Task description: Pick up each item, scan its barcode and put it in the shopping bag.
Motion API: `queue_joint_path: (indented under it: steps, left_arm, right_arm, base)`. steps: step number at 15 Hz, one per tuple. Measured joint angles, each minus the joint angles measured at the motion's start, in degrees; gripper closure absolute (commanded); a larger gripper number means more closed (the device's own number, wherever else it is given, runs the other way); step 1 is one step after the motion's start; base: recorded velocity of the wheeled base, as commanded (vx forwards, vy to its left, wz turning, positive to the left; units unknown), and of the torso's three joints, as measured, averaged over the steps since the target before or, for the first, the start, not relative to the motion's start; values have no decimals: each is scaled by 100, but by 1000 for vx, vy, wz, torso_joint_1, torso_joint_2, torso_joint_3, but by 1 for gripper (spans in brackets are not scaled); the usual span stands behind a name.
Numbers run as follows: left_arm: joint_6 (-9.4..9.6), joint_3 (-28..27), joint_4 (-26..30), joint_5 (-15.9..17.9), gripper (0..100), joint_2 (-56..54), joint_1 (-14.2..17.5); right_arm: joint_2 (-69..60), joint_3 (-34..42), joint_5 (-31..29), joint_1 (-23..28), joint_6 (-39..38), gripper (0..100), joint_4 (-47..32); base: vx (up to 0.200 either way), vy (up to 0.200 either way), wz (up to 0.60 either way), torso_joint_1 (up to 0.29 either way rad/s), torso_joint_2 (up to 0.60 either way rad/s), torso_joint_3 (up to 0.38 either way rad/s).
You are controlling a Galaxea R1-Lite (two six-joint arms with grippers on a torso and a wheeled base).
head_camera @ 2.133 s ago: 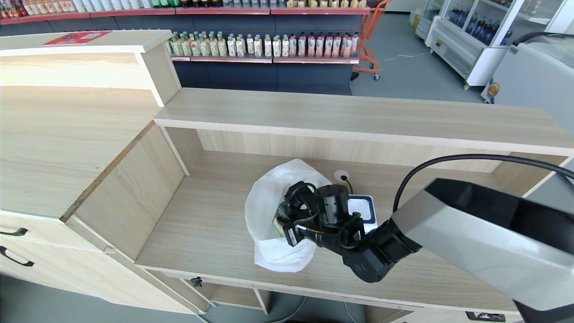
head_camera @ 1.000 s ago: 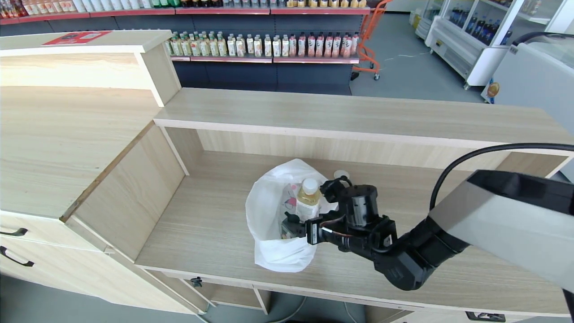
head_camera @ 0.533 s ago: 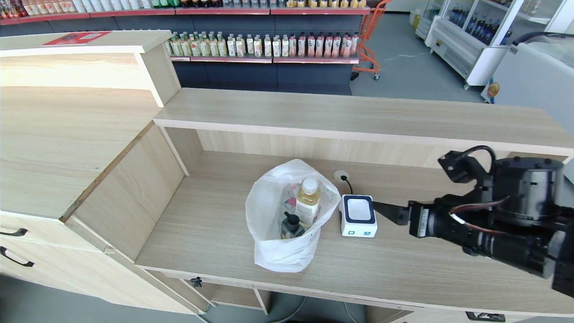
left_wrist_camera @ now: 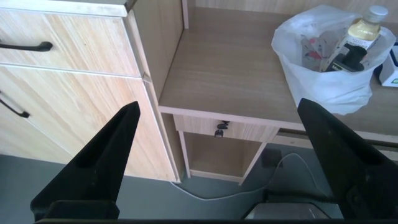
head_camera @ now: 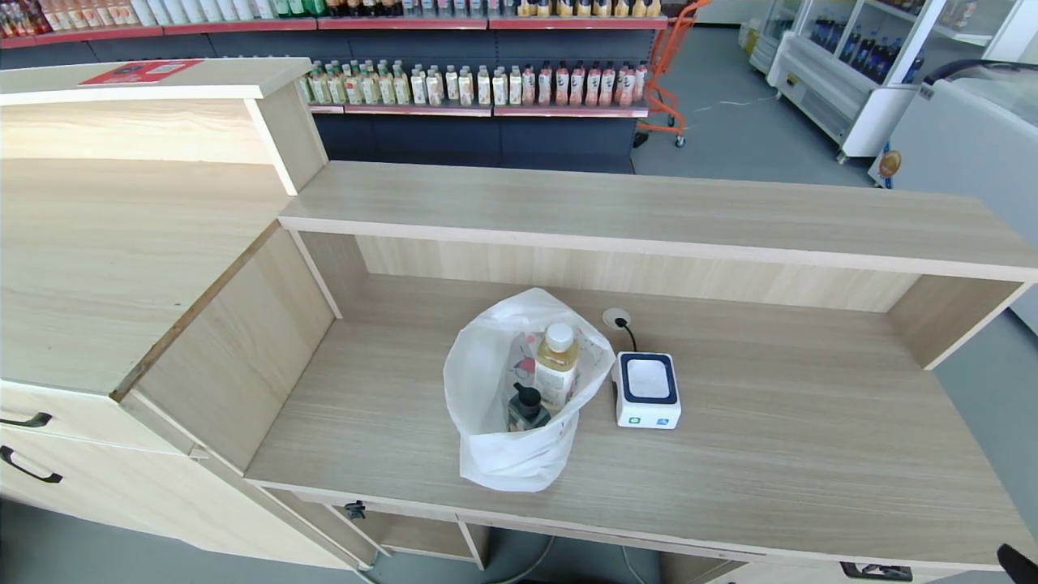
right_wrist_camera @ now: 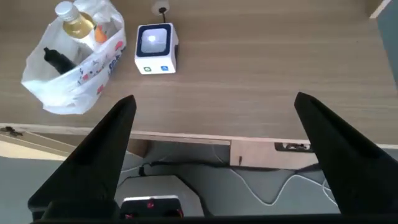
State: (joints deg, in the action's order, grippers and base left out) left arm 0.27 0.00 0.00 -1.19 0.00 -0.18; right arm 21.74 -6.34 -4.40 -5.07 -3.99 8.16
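Left tool [left_wrist_camera: 217, 165] and right tool [right_wrist_camera: 214, 158] gape wide, empty; white plastic shopping bag [head_camera: 486, 462] holds white-capped yellow drink bottle [head_camera: 556, 369] on light wooden worktop [head_camera: 770, 454].

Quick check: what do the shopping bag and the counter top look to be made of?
shopping bag: probably thin white plastic film with a soft sheen; it crumples, sags and lets its contents show faintly through.
counter top: pale matte board with streaked wood grain, likely laminate rather than solid wood.
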Motion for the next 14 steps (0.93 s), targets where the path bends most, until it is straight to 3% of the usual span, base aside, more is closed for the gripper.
queue_joint_path:
  steps: [2, 4, 5, 14]
  left_arm:
    - [0, 0, 0, 0, 0, 0, 0]
    - [0, 0, 0, -2, 0, 0, 0]
    - [0, 0, 0, -2, 0, 0, 0]
    - [9, 0, 0, 0, 0, 0, 0]
  right_arm:
    - [-1133, 362, -30, 307, 240, 0, -805]
    - [-1736, 549, -41, 455, 290, 0, -897]
    - [-1893, 574, -41, 478, 288, 100, -884]
    - [-2200, 607, -61, 505, 35, 100, -875]
  base:
    - [0, 0, 0, 0, 0, 0]
    - [0, 0, 0, 0, 0, 0]
    - [0, 0, 0, 0, 0, 0]
    - [0, 0, 0, 0, 0, 0]
